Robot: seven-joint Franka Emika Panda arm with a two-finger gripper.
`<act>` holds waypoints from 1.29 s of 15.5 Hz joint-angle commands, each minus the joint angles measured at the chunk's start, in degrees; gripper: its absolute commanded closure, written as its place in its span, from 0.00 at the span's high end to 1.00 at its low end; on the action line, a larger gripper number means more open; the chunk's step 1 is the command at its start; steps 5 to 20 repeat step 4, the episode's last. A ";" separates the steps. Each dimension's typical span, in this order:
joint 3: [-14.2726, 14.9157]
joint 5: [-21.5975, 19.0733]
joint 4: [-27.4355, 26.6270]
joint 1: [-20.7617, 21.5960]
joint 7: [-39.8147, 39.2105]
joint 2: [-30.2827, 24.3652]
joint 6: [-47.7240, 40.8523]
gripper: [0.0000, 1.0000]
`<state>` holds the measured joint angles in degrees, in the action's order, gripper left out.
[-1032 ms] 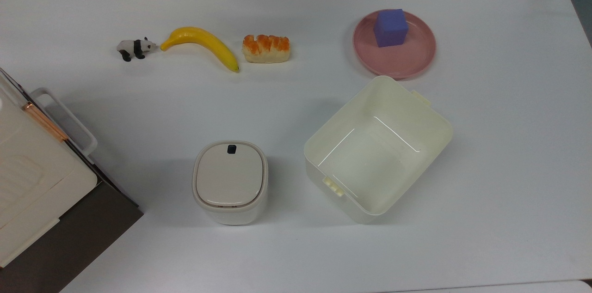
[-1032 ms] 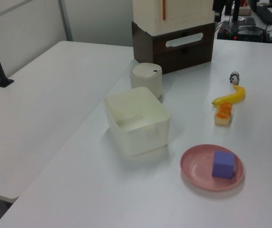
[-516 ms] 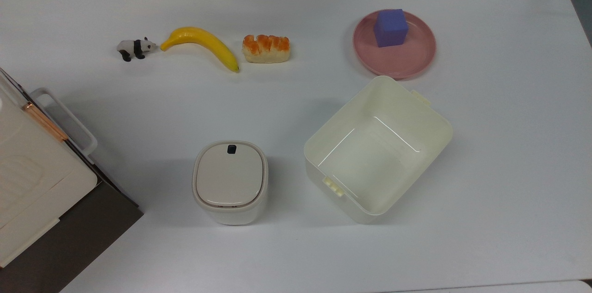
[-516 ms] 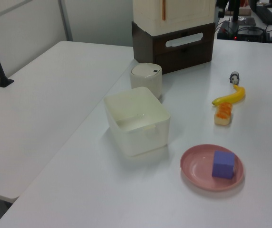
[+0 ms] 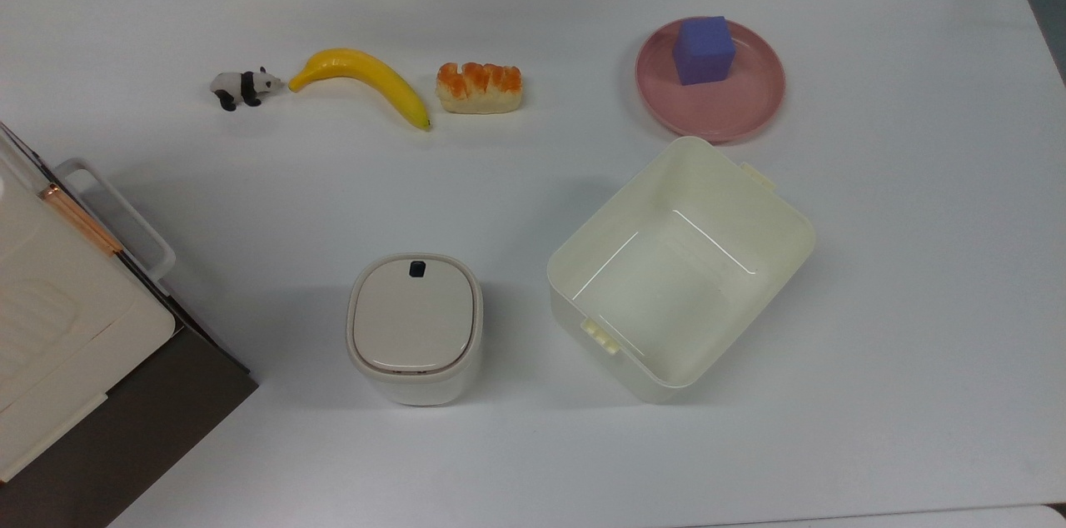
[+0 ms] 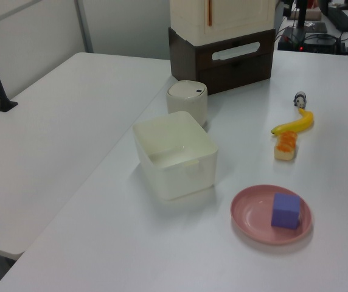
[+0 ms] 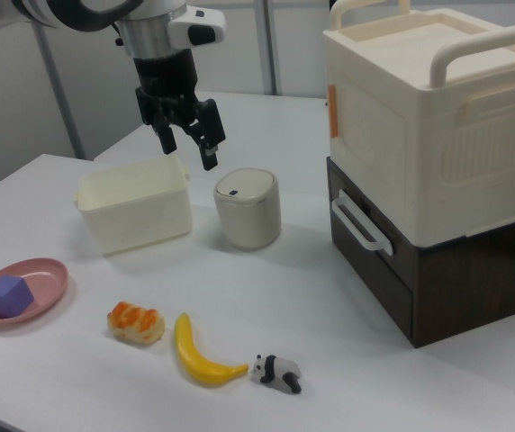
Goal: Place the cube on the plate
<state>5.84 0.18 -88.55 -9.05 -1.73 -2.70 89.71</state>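
Observation:
The purple-blue cube [image 5: 704,51] rests on the round pink plate [image 5: 733,107], toward the plate's far side in the top view. It also sits on the plate [image 6: 250,214] as the cube [image 6: 285,210] in the left view, and as the cube [image 7: 8,296] on the plate [image 7: 46,281] at the right view's left. My gripper [image 7: 187,146] hangs high in the air, open and empty, above the table on the banana and bread side, well away from the plate.
A cream rectangular bin [image 5: 779,257] stands empty near the plate. A small lidded white can [image 5: 414,326], a bread piece [image 5: 479,87], a banana [image 5: 366,78] and a toy panda [image 5: 241,86] lie on the white table. A cream-and-brown drawer unit [image 7: 438,153] stands at one end.

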 commanded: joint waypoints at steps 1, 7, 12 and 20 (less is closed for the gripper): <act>0.31 -1.06 -0.75 0.79 -0.64 -0.55 0.65 1.00; 0.14 -1.06 -0.84 0.87 -0.64 -0.46 0.65 1.00; 0.14 -1.06 -0.84 0.87 -0.64 -0.46 0.65 1.00; 0.14 -1.06 -0.84 0.87 -0.64 -0.46 0.65 1.00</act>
